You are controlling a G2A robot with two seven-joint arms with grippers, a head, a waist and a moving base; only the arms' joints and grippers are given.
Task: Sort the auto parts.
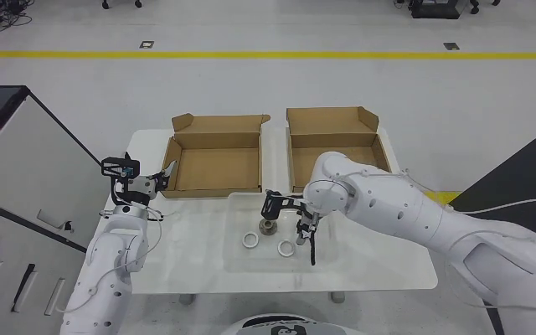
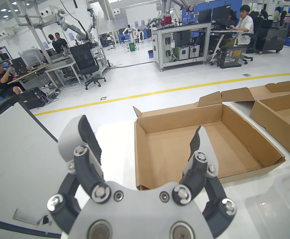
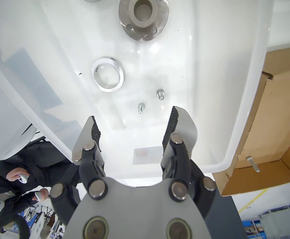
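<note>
- Translucent white plastic tray held a grey flanged metal hub, two silver metal rings and two small steel screws; my right claw gaped empty above.
- Up close, a steel bolt lay in the brown cardboard box.
- My left claw gaped empty too.

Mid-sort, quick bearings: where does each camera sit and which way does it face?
Top view: above the arms, looking down at the table; shows both arms, left hand, right hand.
Left wrist view: on left wrist, facing over the left box toward the room; left hand open.
Right wrist view: on right wrist, looking down into the tray at flange and ring; right hand open.
Shared: flange, top and right wrist views; left box, top and left wrist views.
</note>
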